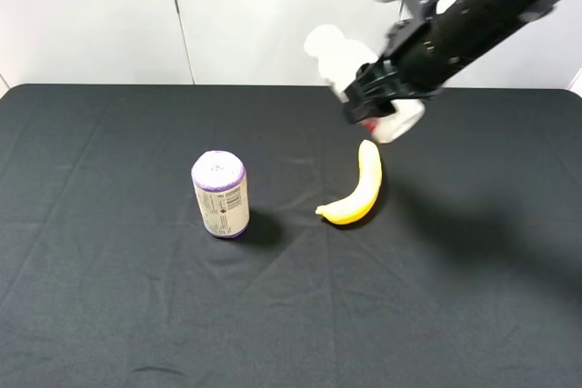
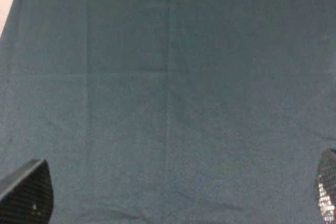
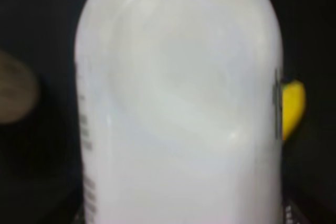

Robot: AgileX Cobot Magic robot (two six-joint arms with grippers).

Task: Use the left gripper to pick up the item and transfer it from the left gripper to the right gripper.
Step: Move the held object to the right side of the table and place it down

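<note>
- Your right tool [image 1: 377, 95] was clenched on the white bottle [image 1: 403, 121] and held it in the air, just beyond the far tip of the banana [image 1: 356, 190]. Both tool and bottle were blurred in the high view.
- Through the right wrist camera, the bottle filled almost the whole picture, with a sliver of the banana showing beside it.
- Your left tool [image 2: 176, 195] was released, its fingertips [image 2: 26, 195] spread wide over bare black desk [image 1: 91, 297]. You could not place it against the banana.
- The purple-topped can [image 1: 220, 193] stood upright, apart from the banana.
</note>
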